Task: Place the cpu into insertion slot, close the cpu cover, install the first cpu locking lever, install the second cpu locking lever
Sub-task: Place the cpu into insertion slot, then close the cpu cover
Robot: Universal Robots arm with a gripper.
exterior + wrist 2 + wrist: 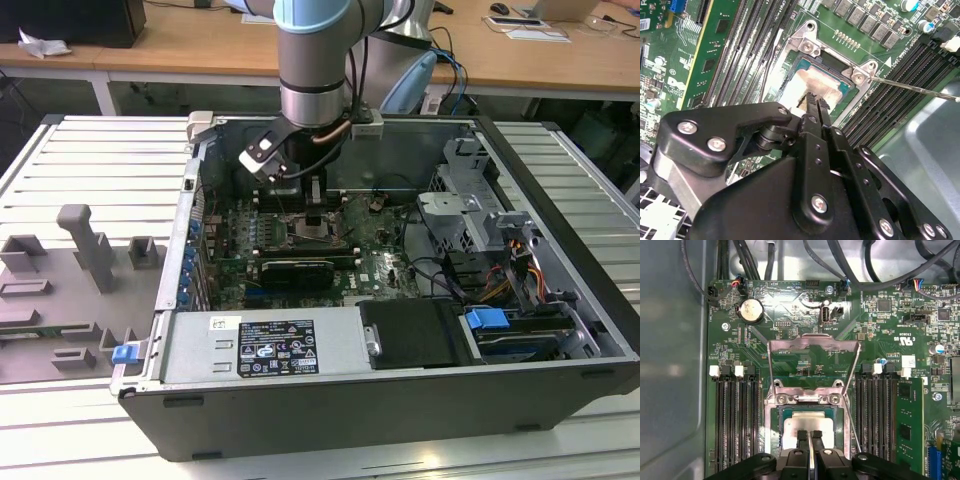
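The cpu lies flat in the insertion slot, directly beneath my gripper, whose fingers are pressed nearly together over its metal top. The cpu cover stands raised just beyond. My fingers hide the cpu's near edge, so I cannot tell whether they touch it.

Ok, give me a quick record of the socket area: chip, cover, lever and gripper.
cpu: pale silver square chip, lying in the silver-rimmed square insertion slot
cpu cover: thin silver metal frame, flipped open
locking lever: thin metal rod, raised, not latched
gripper: black gripper, just over the chip
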